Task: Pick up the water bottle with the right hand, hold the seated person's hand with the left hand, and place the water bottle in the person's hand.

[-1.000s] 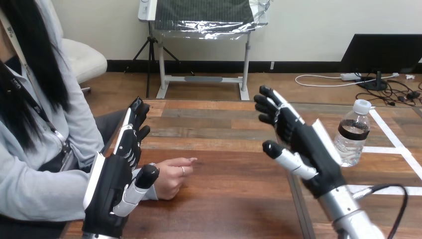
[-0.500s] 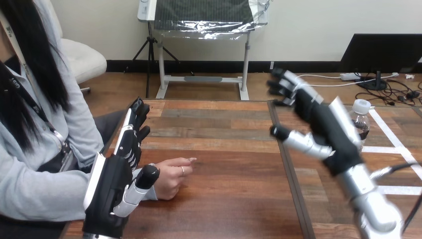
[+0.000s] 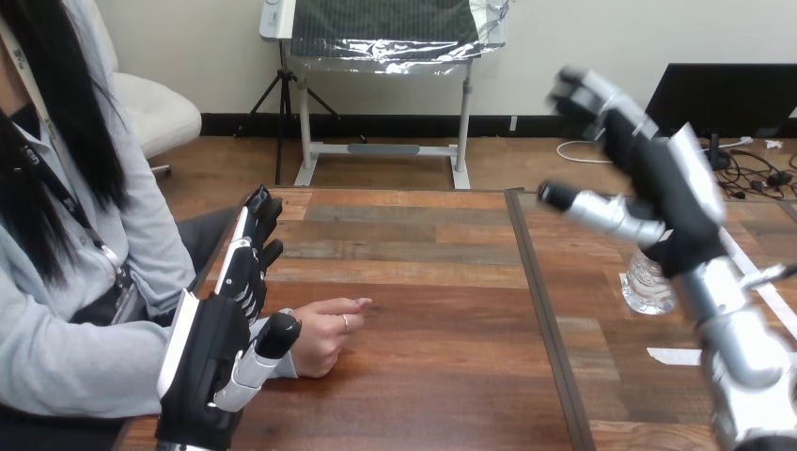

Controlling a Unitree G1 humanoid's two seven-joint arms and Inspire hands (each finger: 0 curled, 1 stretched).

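Observation:
A clear water bottle (image 3: 647, 287) stands on the table's right side; only its lower part shows behind my right arm. My right hand (image 3: 663, 183) is raised above and in front of the bottle, open, fingers spread and thumb out, holding nothing. At the left, my left hand (image 3: 221, 338) stands open on its edge, fingers straight and pointing away. The person's hand (image 3: 324, 334) rests on the table just right of my left thumb, loosely curled with one finger pointing right. I cannot tell whether the two touch.
The wooden table (image 3: 423, 376) has a dark seam running front to back at its middle. White tape strips (image 3: 672, 356) lie on its right part. The person sits at the left edge.
My right hand has risen and swung to the right, from the table's middle to above the bottle, now covering the bottle's top. My left hand and the person's hand have stayed put.

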